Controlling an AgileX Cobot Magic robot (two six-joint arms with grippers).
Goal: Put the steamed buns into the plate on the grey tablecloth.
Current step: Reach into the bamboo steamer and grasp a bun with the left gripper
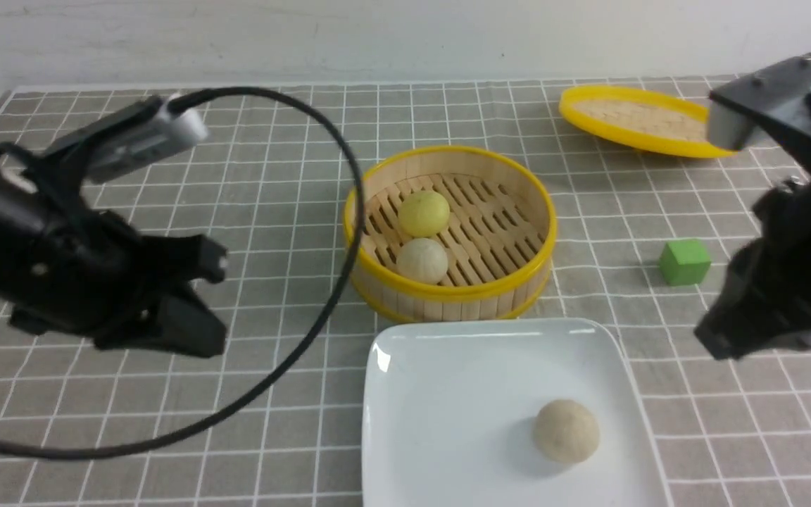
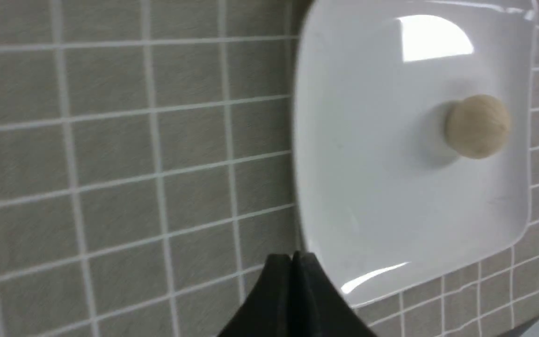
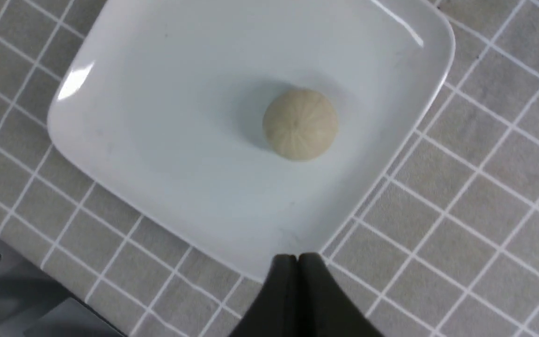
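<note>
The left end effector [image 1: 212,303] and right end effector [image 1: 712,341] are both pressed together, empty. One beige bun [image 1: 566,431] sits on the white plate [image 1: 405,338]. The yellow-green bun [image 1: 424,213] and pale bun [image 1: 422,260] lie in the bamboo steamer [image 1: 518,282]. An off-centre pinch may squirt a round bun away, and the left arm's cable [image 1: 346,232] could snag the steamer.

- left gripper [image 2: 293,260]: fingers pressed flat together, tips meeting in a point
- right gripper [image 3: 297,260]: same deal, closed tip to tip
- left arm [image 1: 25,239] and right arm [image 1: 800,232] both hang midair, fingers angled down and inward
</note>
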